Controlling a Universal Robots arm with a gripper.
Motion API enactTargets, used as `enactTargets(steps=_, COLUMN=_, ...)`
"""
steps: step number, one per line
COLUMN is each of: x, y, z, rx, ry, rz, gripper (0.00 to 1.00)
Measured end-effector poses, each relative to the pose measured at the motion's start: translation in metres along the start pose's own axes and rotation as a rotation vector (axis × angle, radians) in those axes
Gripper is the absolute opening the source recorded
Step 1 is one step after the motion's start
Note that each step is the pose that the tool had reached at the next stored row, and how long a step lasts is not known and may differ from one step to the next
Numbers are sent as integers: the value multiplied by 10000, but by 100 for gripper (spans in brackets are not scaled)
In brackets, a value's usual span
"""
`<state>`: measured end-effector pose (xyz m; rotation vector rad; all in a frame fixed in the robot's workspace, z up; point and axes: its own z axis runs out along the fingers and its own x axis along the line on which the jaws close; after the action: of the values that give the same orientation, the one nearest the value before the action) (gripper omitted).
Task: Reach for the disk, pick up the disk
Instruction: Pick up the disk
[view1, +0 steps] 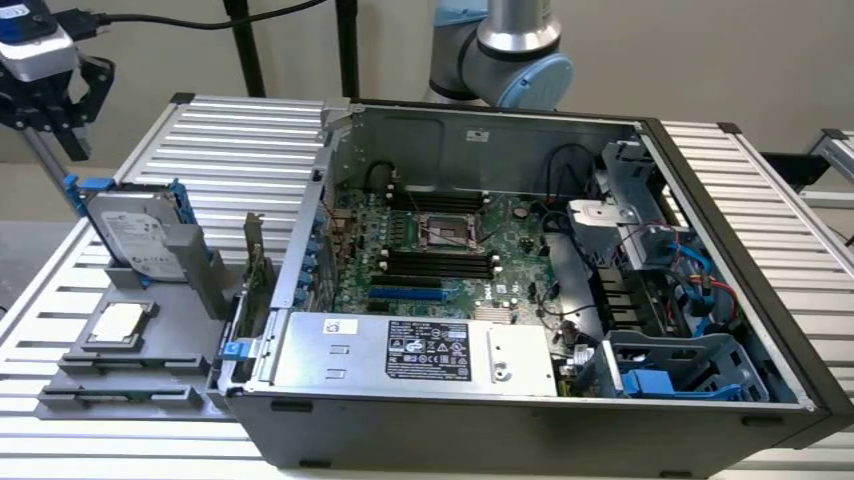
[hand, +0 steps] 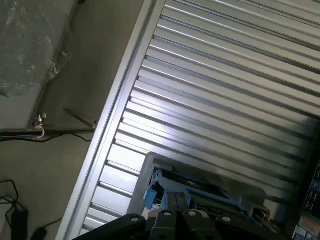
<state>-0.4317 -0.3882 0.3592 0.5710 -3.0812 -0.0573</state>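
End effector (view1: 74, 148) closed, empty, above upright disk (view1: 134, 232), apart; disk stands in grey holder (view1: 200, 272).

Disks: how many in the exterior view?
1. The disk stands on edge in a grey holder at the exterior view's left of the computer case. More may be hidden inside it.

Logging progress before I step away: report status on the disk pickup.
Gripper above the disk, not touching. Disk standing in grey holder beside the open computer case, not yet grasped. Nothing between gripper and disk.
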Motion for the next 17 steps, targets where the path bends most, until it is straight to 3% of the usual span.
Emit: enactTargets(steps=17, x=0, y=-1, z=0, rx=4, ry=116, rz=-3094, gripper=11)
